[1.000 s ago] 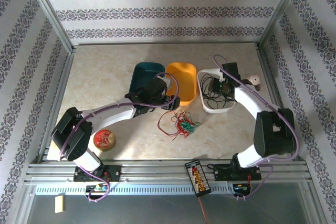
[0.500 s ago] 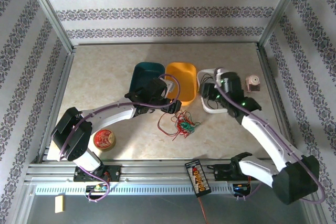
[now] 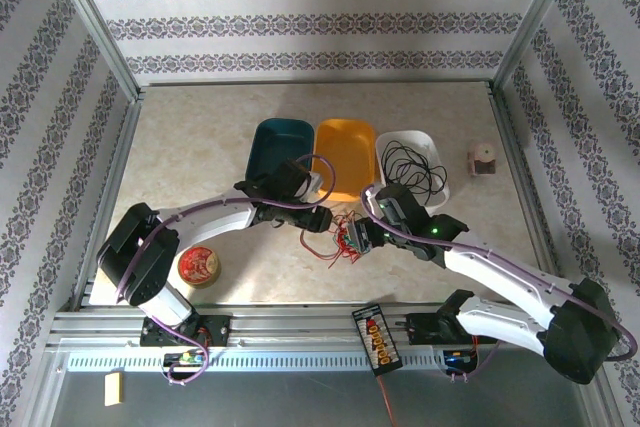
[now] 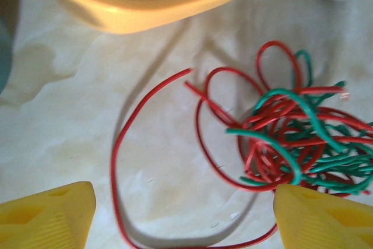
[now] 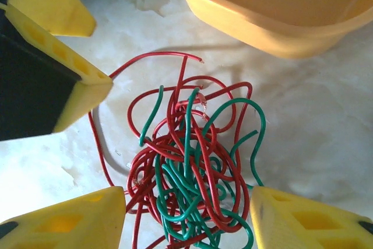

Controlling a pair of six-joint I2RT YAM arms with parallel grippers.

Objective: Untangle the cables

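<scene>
Glossy cables [image 5: 195, 173], smooth desk [image 4: 70, 115]
Cable sheaths look like shiny plastic; the orange bin [image 5: 262, 27] is smooth, slightly glossy plastic.

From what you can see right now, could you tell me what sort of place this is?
Probably a robot test cell, not a home: an aluminium frame holds wallpapered panels around a table, the left arm and right arm are bolted to its near rail, and three bins sit beside tangled cables.

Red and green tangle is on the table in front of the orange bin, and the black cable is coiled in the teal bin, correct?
Wrong bin. The black cable is coiled in the white bin, as the top external view shows. The rest stands: the red and green tangle lies on the table in front of the orange bin.
</scene>
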